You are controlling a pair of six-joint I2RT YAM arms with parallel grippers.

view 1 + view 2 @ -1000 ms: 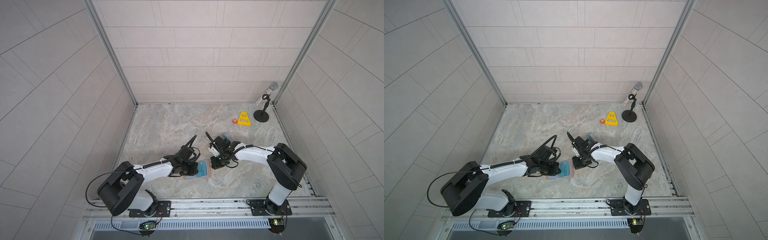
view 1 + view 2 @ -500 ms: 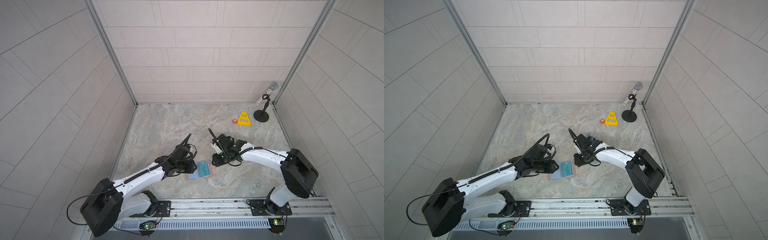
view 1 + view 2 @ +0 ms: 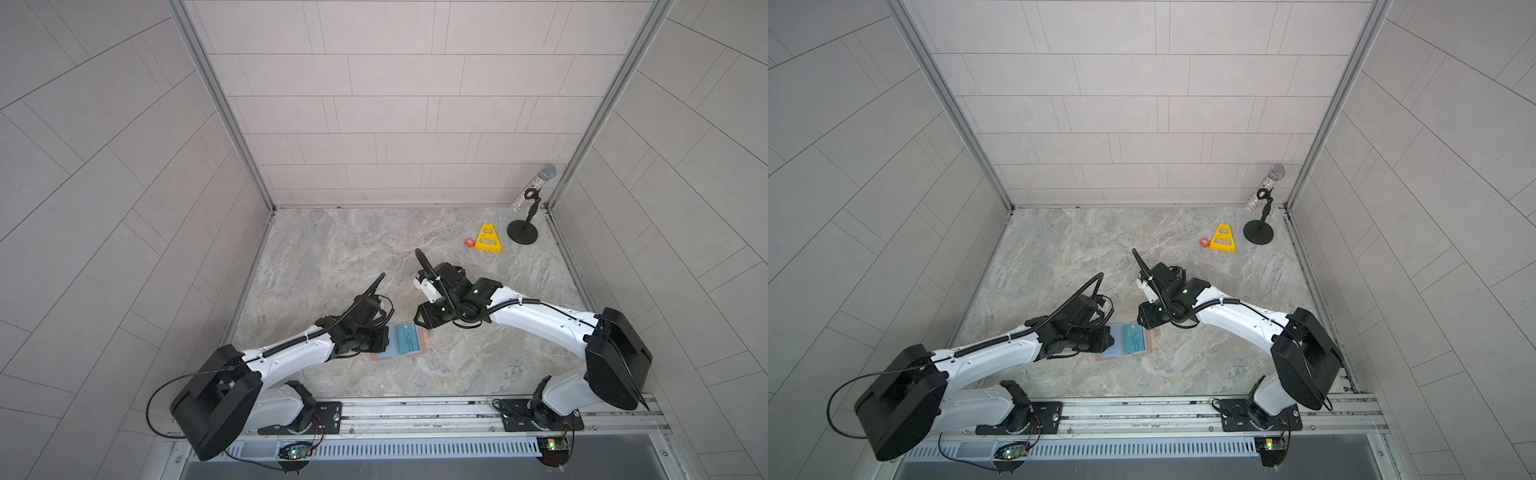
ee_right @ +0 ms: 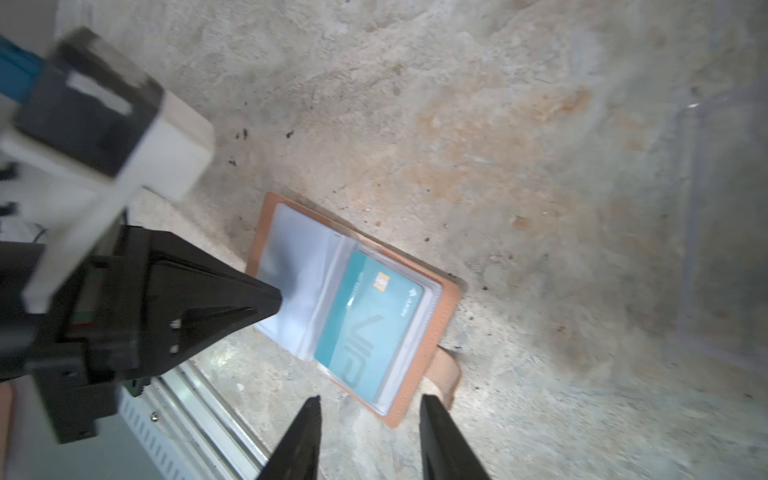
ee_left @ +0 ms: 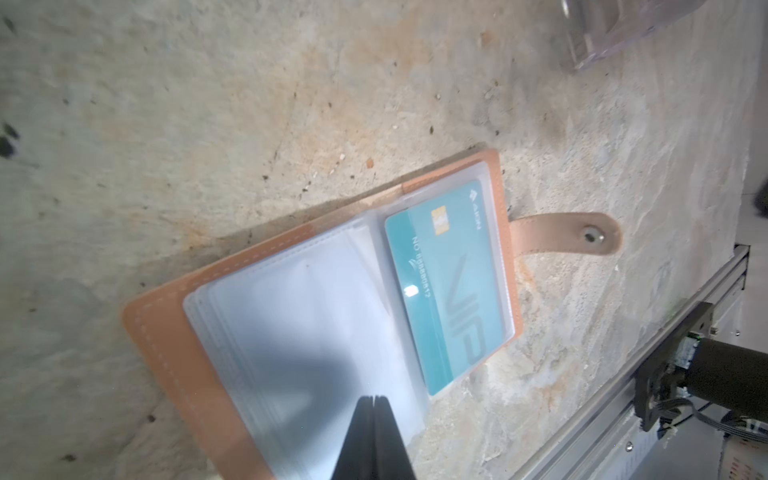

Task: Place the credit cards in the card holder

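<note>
The left arm (image 3: 286,355) extends low from its base toward the middle, its forearm nearly level. Its wrist is turned so that the left end effector (image 3: 381,337) points to the right in both top views. The jaws are pressed together, and the two black fingers (image 5: 361,436) meet in a single point with no gap. The right arm (image 3: 540,322) comes in from the opposite side, its forearm sloping down from a raised elbow. The right end effector (image 3: 420,322) points toward the left one, near it but apart. Its fingers (image 4: 440,436) stand partly spread, with a clear gap between them.
</note>
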